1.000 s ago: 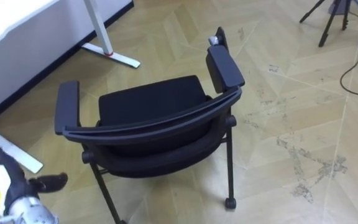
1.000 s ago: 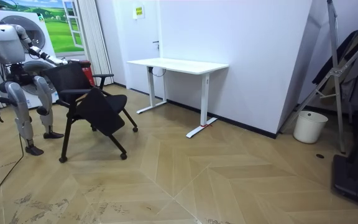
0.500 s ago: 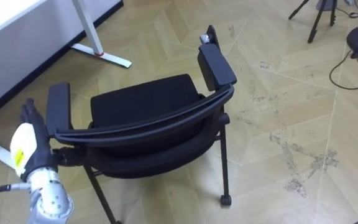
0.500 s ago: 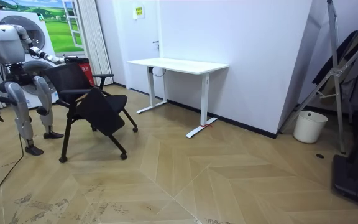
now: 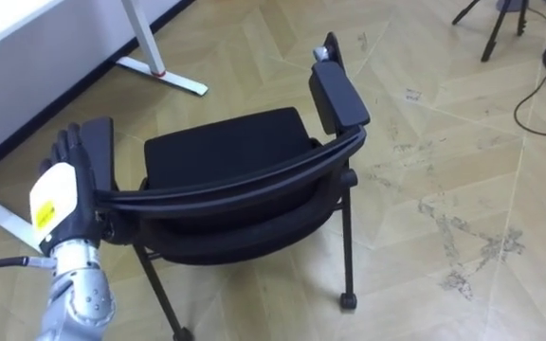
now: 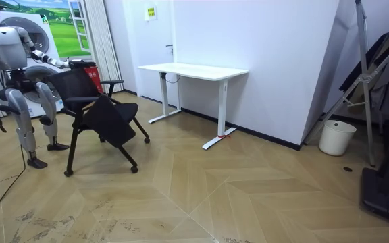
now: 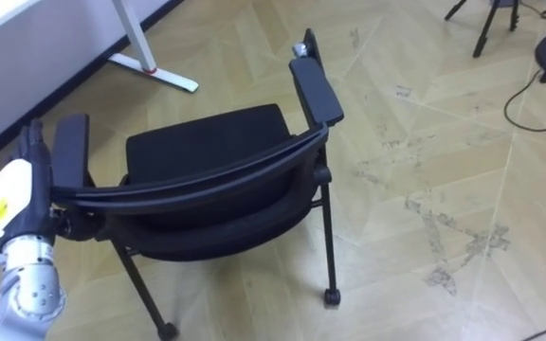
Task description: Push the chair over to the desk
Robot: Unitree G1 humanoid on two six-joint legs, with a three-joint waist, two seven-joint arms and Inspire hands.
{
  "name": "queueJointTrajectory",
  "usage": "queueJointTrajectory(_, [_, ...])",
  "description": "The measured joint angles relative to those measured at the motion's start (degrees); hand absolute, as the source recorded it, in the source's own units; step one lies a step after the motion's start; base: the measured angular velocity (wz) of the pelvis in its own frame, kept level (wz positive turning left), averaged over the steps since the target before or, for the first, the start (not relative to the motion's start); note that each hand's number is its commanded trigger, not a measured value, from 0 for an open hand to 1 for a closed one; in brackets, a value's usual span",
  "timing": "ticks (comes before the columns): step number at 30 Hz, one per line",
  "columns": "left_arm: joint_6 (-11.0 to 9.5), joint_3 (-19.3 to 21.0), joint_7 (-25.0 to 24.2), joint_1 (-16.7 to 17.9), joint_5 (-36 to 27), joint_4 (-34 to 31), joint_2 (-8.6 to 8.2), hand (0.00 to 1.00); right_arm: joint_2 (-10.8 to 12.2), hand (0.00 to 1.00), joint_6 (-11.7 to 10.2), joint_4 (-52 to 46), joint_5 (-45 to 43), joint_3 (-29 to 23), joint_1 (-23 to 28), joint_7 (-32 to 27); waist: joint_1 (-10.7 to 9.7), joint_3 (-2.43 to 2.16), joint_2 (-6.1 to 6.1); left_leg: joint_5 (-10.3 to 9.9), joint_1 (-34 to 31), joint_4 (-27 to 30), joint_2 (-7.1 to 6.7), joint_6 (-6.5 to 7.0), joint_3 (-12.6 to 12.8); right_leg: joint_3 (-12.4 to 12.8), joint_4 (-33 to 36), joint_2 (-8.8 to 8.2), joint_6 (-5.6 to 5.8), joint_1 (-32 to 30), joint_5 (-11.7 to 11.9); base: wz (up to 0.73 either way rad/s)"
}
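Behind the black chair (image 5: 245, 180) the robot stands on the wood floor (image 5: 444, 142). Its left hand (image 5: 60, 199) is up close against the outer side of the chair's left armrest (image 5: 98, 156), fingers straight and spread, gripping nothing. The chair stands level on its legs, seat facing the white worktop (image 5: 27, 38) near it.

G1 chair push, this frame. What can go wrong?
1. The left hand sits open at the left end of the backrest; a one-sided push may swing the chair on its casters rather than roll it straight.
2. The desk foot lies ahead to the left; the chair might catch it.
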Motion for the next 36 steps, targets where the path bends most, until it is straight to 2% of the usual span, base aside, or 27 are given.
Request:
queueJointTrajectory(5, [0.04, -0.61, -0.46, 0.00, 1.32, -0.69, 0.11, 0.00, -0.51, 0.00, -0.16, 0.23, 0.50, 0.67, -0.15, -0.09, -0.06, 0.04, -0.06, 0.00, -0.22, 0.31, -0.08, 0.00, -0.10, -0.12, 0.06, -0.14, 0.00, 0.02, 0.00, 0.01])
queueJointTrajectory(11, [0.13, -3.13, -3.99, 0.07, 2.28, -3.57, 2.01, 0.00, -1.35, 0.00, -0.72, 2.20, -0.28, 1.72, -1.21, -0.38, -0.06, 0.23, -0.62, 0.01, -0.37, 0.47, -0.22, 0.01, -0.33, -0.14, 0.17, -0.30, 0.05, 0.03, -0.03, 0.01])
queueJointTrajectory(17, [0.12, -6.90, -8.06, 0.25, 5.74, -7.76, 2.37, 0.00, -1.35, 0.00, -1.27, 2.17, -2.45, 1.72, -1.20, 0.02, -0.52, 0.20, -0.83, 0.03, -0.53, 0.45, -0.44, 0.05, -1.16, -0.60, -0.17, -0.40, 0.09, 0.31, -0.05, 0.07])
queueJointTrajectory(22, [-0.07, -11.55, -12.42, 0.23, 7.30, -11.08, 2.35, 0.00, -1.34, 0.00, -1.64, 2.12, -2.59, 1.70, -1.97, 0.35, -1.74, 0.14, -0.74, 0.03, -0.19, 0.44, -0.46, 0.05, -0.55, 0.53, -0.19, -0.28, 0.10, 0.19, -0.05, -0.10])
queueJointTrajectory(28, [-0.25, -11.79, -14.36, 0.22, 8.63, -11.19, 2.73, 0.00, -1.32, 0.00, -1.99, 3.72, -2.75, 1.70, -2.65, 0.67, -3.02, 0.08, -0.68, 0.03, 0.05, 0.36, -0.46, 0.05, -0.08, 1.08, -0.12, -0.27, 0.10, 0.07, -0.05, -0.05])
queueJointTrajectory(36, [0.56, -13.02, -15.42, 0.03, 8.63, -11.12, 3.68, 0.00, -1.25, 0.00, -1.92, 4.43, -2.37, 2.02, -2.80, 0.48, -4.85, 0.05, -0.65, 0.03, 0.22, 0.33, -0.47, 0.05, 0.21, 1.49, -0.02, -0.26, 0.11, 0.33, -0.04, -0.01])
